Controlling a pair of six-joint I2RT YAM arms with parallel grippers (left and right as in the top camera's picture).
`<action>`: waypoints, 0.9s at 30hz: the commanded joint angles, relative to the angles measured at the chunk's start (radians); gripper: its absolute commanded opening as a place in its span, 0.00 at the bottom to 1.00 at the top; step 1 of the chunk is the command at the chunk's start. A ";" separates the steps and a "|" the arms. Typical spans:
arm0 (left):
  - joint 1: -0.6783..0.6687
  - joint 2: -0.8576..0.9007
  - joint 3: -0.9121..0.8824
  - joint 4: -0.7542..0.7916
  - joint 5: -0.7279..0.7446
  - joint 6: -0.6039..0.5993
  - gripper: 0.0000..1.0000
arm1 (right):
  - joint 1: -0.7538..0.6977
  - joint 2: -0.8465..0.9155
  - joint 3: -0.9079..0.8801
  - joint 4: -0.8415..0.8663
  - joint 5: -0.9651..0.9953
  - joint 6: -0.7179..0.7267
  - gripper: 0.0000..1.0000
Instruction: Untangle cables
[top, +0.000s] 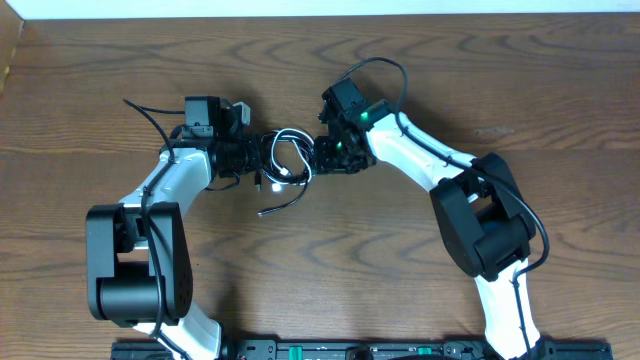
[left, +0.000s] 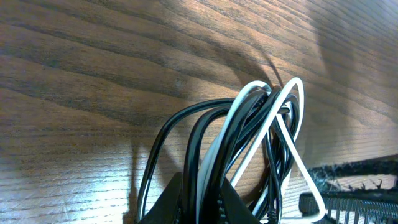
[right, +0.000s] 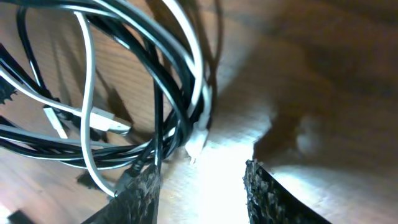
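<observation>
The cables (top: 288, 150) are a small tangle of black and white loops in the middle of the table, between my two grippers, with one black tail (top: 281, 206) trailing toward the front. My left gripper (top: 254, 162) is shut on the bundle; in the left wrist view its gripper (left: 208, 202) pinches black and white cables (left: 249, 118) that fan out above the wood. My right gripper (top: 322, 156) is at the right side of the tangle. In its own view the right gripper (right: 202, 190) is open over bare wood, with the cables (right: 155, 74) just past its left fingertip (right: 140, 193).
A white plug end (right: 196, 142) hangs from the bundle near the right gripper's gap, and a flat USB plug (right: 112, 126) lies further left. The wooden table (top: 450, 80) extends all around. The arm bases stand at the front edge.
</observation>
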 joint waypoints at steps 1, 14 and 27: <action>0.002 -0.012 0.006 0.001 -0.006 0.009 0.13 | 0.036 0.010 -0.006 -0.018 -0.036 0.055 0.47; 0.002 -0.012 0.006 0.001 -0.006 0.009 0.13 | 0.000 -0.155 0.054 -0.143 0.064 -0.010 0.67; 0.002 -0.013 0.007 0.002 -0.006 0.009 0.13 | 0.145 -0.056 0.029 -0.074 0.061 0.277 0.48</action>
